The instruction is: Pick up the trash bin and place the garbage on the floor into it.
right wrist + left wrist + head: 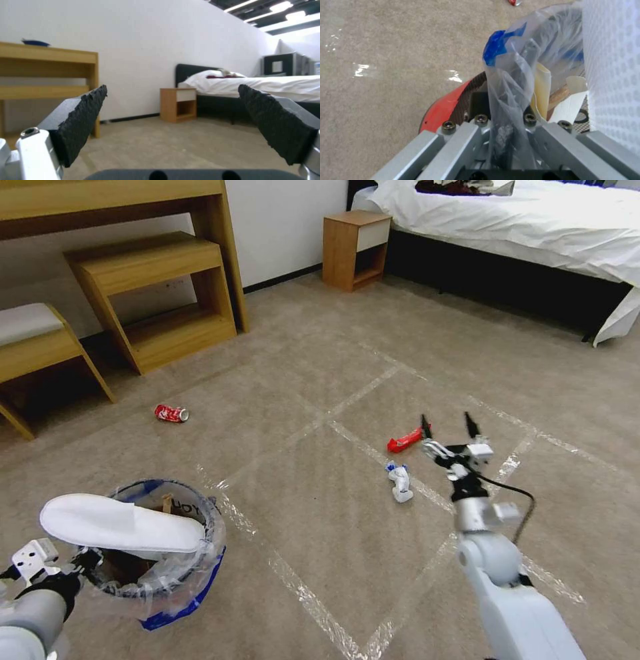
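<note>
White-grey arms, black cable, black-padded right claw [448,424] on silver mounts.

Slipper [120,523] hides most of trash bin [193,587] interior; left claw [83,561] tips buried in bag.

The trash bin [160,553] sits at the left gripper [80,563], a white slipper [120,523] lying across its rim. Beyond the bin lies a red can [171,413]. To its right, the right gripper [449,425] hangs wide apart near a red wrapper [405,441] and crumpled litter [400,482].

Taped carpet floor [320,347] (red can [172,413], red wrapper [405,441], crumpled tissue [400,481])
</note>
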{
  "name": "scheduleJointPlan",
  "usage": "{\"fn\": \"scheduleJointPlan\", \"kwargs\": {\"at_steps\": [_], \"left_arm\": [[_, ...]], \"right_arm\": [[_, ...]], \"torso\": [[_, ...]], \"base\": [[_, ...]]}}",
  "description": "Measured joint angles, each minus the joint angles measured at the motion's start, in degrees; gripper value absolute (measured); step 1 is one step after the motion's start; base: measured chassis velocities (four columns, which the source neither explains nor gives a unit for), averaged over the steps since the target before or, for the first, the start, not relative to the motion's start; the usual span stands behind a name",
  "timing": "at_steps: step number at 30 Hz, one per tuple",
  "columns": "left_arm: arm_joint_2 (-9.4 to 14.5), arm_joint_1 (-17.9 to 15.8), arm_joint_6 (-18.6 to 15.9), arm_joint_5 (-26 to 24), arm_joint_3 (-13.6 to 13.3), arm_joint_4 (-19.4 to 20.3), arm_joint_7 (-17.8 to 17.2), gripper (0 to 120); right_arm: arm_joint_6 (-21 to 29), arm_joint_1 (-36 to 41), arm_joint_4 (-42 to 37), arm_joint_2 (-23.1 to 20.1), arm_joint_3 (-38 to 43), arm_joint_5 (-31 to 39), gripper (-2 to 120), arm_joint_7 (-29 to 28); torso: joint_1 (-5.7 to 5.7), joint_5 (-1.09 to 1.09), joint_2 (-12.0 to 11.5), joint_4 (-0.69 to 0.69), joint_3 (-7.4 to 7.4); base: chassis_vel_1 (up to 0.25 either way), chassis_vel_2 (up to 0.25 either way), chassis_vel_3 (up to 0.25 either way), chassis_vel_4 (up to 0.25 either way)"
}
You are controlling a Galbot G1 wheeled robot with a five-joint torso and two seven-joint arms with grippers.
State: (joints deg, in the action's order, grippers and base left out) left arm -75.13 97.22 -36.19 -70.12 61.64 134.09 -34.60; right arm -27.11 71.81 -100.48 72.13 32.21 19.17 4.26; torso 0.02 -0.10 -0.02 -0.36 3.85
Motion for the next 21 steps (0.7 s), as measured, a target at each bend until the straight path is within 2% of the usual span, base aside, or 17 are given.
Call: {"fn": "scheduleJointPlan", "kwargs": {"at_steps": [5, 8, 10, 21], "left_arm": [[-0.4, 0.0, 0.0, 0.0, -0.3, 0.3, 0.0, 0], [-0.9, 0.1, 0.0, 0.0, -0.3, 0.7, -0.1, 0], [-1.0, 0.1, -0.1, 0.0, -0.3, 0.9, -0.2, 0], [-1.9, 0.9, -0.4, 0.0, 0.2, 2.1, 0.0, 0]], "right_arm": [[-1.5, 3.3, -1.5, 0.9, 1.8, -4.2, 100, -3.3], [-3.1, 5.7, -3.3, 1.6, 1.9, -8.2, 100, -9.2], [-3.3, 6.7, -4.1, 1.9, 2.1, -9.2, 100, -10.2], [-7.9, 11.1, -4.8, 3.6, 5.0, -13.0, 100, -9.1]], "torso": [[0.0, 0.0, 0.0, -0.01, 0.0], [0.0, 0.0, 0.0, 0.01, 0.0], [0.0, 0.0, 0.0, 0.0, 0.0], [0.0, -0.01, 0.0, 0.0, 0.0]], "base": [[0.0, 0.0, 0.0, 0.0], [0.0, 0.0, 0.0, 0.0], [0.0, 0.0, 0.0, 0.0], [0.0, 0.0, 0.0, 0.0]]}}
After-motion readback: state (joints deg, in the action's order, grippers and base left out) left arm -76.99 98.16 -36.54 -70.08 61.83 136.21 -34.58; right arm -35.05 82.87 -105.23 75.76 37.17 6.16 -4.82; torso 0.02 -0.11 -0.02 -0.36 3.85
